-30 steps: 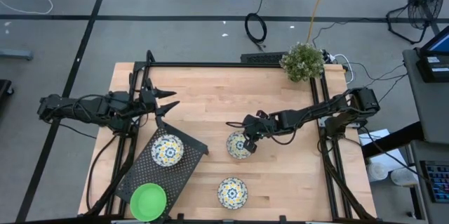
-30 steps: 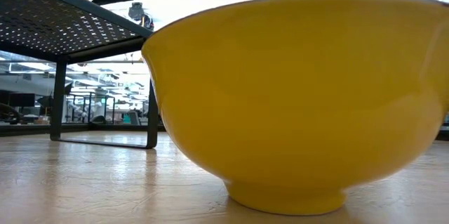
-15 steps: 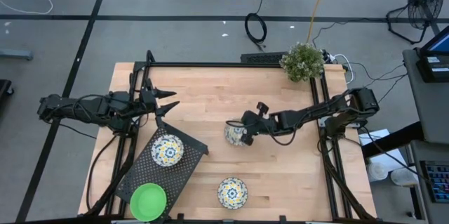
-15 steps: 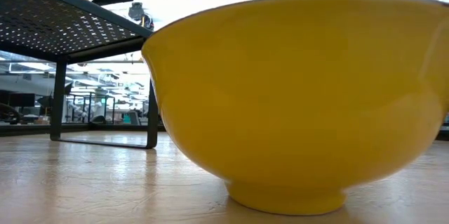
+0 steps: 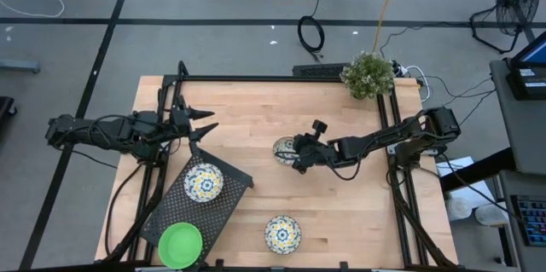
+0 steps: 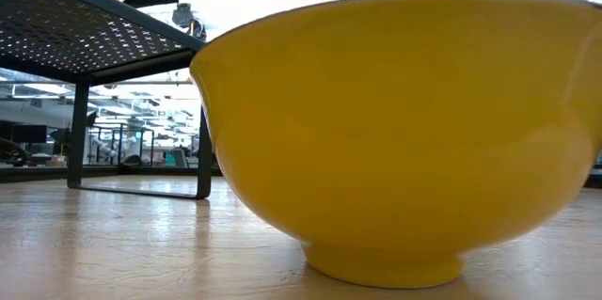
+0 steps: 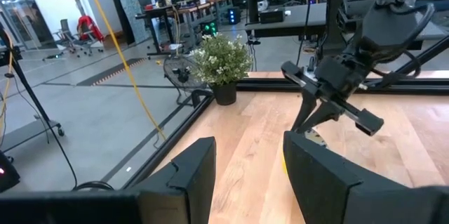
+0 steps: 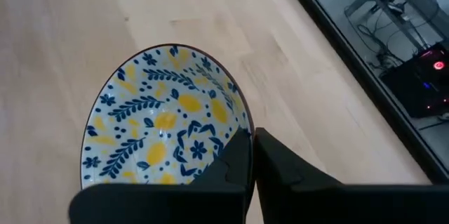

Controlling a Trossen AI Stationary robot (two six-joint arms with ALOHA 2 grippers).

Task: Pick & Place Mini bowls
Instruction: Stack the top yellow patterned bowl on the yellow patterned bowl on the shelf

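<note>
The right gripper (image 5: 294,154) is pinching the rim of a floral mini bowl (image 5: 284,147) near the middle of the worktop (image 5: 256,118), tilting it up. The left gripper (image 5: 203,122), fingers apart, is waiting near the worktop's left edge, above the mesh tray (image 5: 230,195).

Black perforated mesh tray (image 5: 223,199) as landmark. On it: white bowl (image 5: 204,183) with blue-and-yellow floral pattern; plain bright green bowl (image 5: 180,245) at its near end. Right of tray, two more white bowls, same blue leaves and yellow lemon shapes: one (image 5: 282,233) on the pale wood table (image 5: 256,118), one (image 8: 165,128) at the dark right gripper (image 8: 249,155). Low-view bowl's (image 6: 395,131) outside is plain yellow.
</note>
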